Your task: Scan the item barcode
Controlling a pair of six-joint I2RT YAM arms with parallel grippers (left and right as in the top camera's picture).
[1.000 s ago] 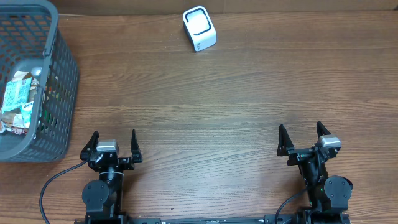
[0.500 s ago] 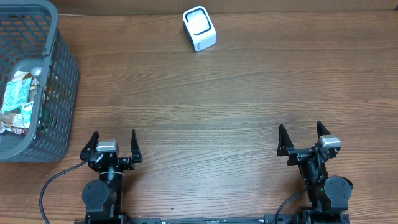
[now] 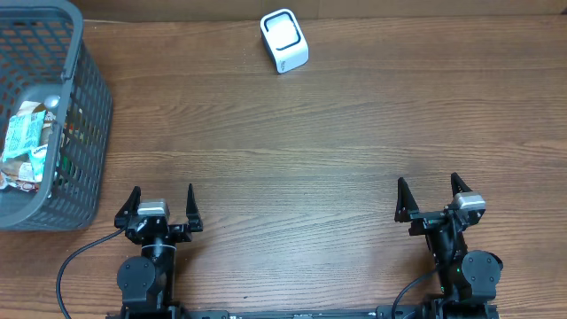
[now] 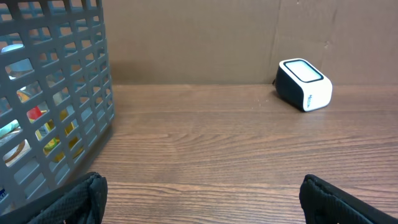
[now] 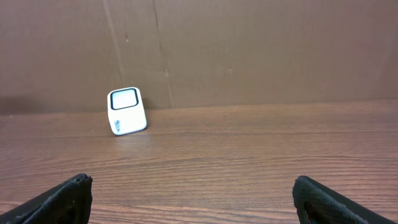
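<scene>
A white barcode scanner (image 3: 284, 41) with a dark window stands at the far middle of the table; it also shows as the scanner (image 4: 304, 93) and the scanner (image 5: 127, 111) in the wrist views. Packaged items (image 3: 27, 142) lie inside the grey basket (image 3: 87, 124) at the far left. My left gripper (image 3: 161, 199) rests open at the near left edge, nothing between its fingertips (image 4: 81, 199). At the near right, my right gripper (image 3: 427, 192) is open and holds nothing, its fingertips (image 5: 320, 199) wide apart.
The basket (image 4: 81, 93) rises close to the left gripper's left side. A brown wall (image 5: 249, 50) backs the wooden table (image 3: 337, 133) behind the scanner.
</scene>
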